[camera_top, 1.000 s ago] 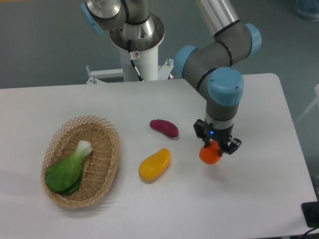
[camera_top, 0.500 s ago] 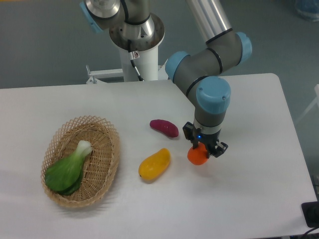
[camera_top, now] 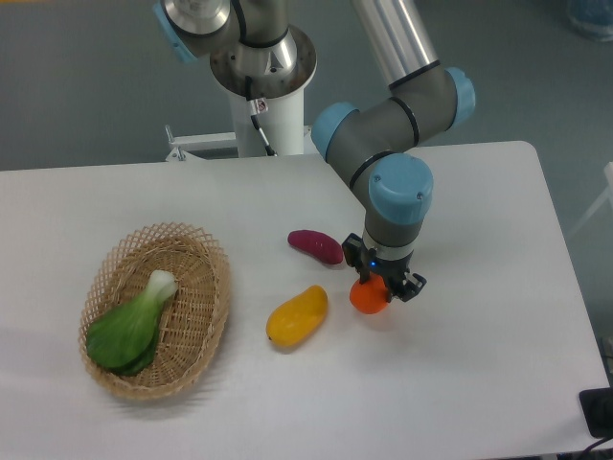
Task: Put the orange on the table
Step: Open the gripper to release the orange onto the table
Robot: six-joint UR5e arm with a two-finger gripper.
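Gripper [camera_top: 380, 285]: clamped on the orange [camera_top: 368, 297]
Orange: low over the table [camera_top: 479, 364]
Beside gripper: mango [camera_top: 297, 315], sweet potato [camera_top: 315, 246], both left in frame

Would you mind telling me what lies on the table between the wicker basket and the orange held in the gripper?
In the fixed camera view, the yellow mango-like fruit lies between the basket and the orange, apart from both.

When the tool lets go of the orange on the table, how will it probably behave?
The orange is ball-shaped, so it may roll on the smooth white table. It looks firm, probably keeping its shape between the fingers of the tool. If it rolls left, the yellow fruit nearby might stop it.
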